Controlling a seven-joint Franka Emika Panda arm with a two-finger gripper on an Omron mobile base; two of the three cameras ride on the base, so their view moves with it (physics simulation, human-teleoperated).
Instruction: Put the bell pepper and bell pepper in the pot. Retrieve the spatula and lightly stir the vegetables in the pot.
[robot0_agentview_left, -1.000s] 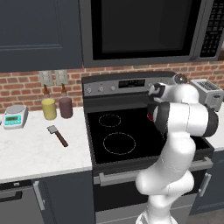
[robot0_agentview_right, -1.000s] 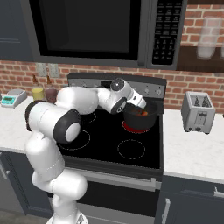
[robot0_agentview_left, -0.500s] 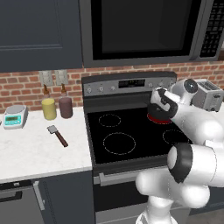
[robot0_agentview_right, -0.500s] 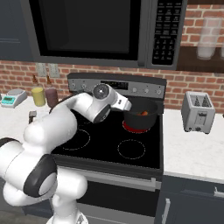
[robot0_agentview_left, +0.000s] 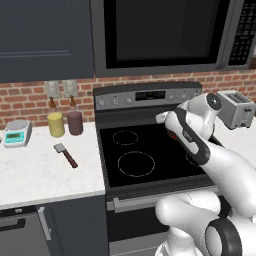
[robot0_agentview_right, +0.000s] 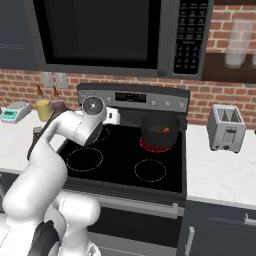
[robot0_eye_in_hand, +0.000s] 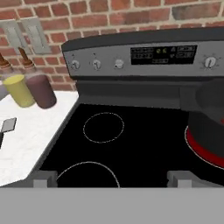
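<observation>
Flat, even light all round, with barely a shadow and no glare; the hand view looks softer, perhaps slightly blurred, toward its edges.

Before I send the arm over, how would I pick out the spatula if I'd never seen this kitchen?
Start at the black stove and look to the white counter on its left. The spatula lies flat there, in front of the yellow cup and maroon cup. Unlike those upright cups, it has a grey squarish blade and dark reddish-brown handle.

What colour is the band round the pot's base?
Red, under the dark pot; clearest in the right base view.
</observation>
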